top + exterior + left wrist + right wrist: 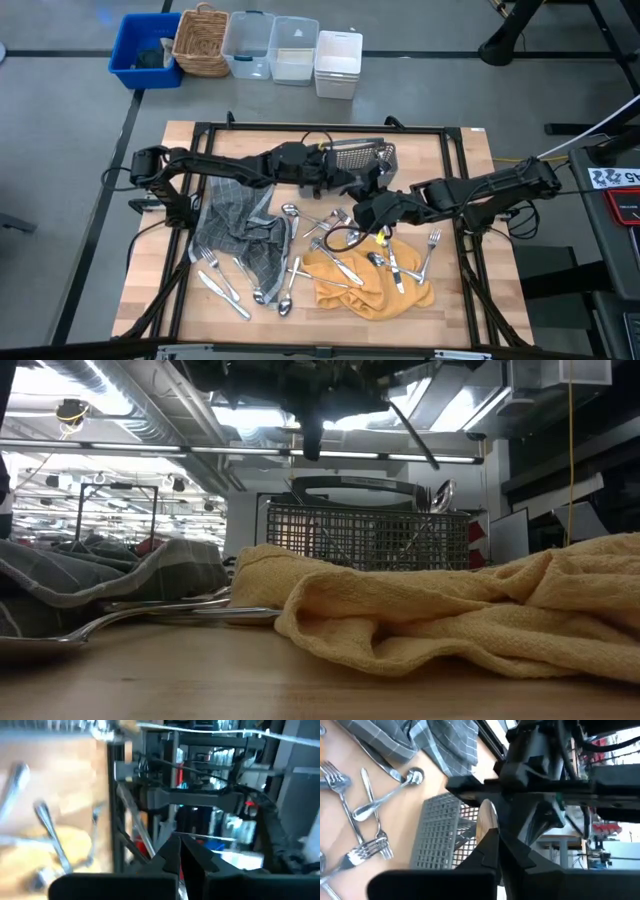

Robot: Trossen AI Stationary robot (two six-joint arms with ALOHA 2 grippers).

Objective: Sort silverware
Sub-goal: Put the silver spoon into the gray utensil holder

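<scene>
Both grippers meet in the air just in front of the grey mesh caddy (362, 158), above the table's middle. My left gripper (345, 183) reaches in from the left and is shut on a slim shiny piece of silverware (135, 820). My right gripper (368, 208) comes from the right, slanting down, and is shut at the same piece's spoon-like end (485, 817). More forks, spoons and knives (330, 225) lie loose on the wood, on the yellow cloth (365, 280) and beside the grey plaid cloth (235, 225). A few pieces stand in the caddy (440, 495). My left gripper pinches one end of the slim piece (150, 851) between its two fingertips, coming about level from the table's left. The piece runs out slanting past the fingers and is lifted clear of the table. My right gripper is shut with the piece's rounded shiny end (486, 827) right at its fingertips. It comes from the table's right, slanting down. The fingers hide the contact itself, so I cannot tell how much of that end they cover.
The caddy stands close behind the two grippers. A black frame (470, 230) runs around the table top. Beyond the far edge stand a blue bin (145, 50), a wicker basket (205, 40) and clear and white boxes (300, 50). Bare wood shows at the near left.
</scene>
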